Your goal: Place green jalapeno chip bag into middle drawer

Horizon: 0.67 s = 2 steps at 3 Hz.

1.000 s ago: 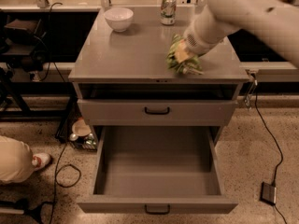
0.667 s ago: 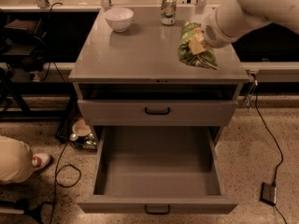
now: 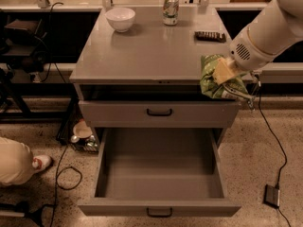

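Cabinet edge: hand grips grn bag.

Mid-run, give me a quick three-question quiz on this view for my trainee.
1. True or false: the middle drawer is pulled open and the drawer above it is shut.
2. The gripper is shut on the chip bag. Where is the bag? A) by the front right corner of the cabinet top B) lying in the middle drawer C) on the floor.
3. Fill in: the soda can stands between the dark bar and the white ___.
Key: 1 true; 2 A; 3 bowl.
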Available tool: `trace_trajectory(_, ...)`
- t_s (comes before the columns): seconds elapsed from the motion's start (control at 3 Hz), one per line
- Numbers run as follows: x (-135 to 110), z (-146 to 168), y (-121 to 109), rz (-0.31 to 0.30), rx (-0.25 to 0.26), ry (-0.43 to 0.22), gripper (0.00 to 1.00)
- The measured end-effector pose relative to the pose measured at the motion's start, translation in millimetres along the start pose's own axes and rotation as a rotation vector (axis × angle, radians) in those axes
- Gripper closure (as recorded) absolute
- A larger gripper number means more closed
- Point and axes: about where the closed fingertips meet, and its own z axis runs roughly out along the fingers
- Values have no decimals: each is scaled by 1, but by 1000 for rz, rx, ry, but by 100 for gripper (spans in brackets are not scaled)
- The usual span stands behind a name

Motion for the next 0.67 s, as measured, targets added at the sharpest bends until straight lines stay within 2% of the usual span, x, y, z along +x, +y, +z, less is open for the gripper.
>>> trace_trajectory(0.33,0,0,0,0,0,0,100)
trace_trajectory(0.67,24,13,7,-5,-15,53,100)
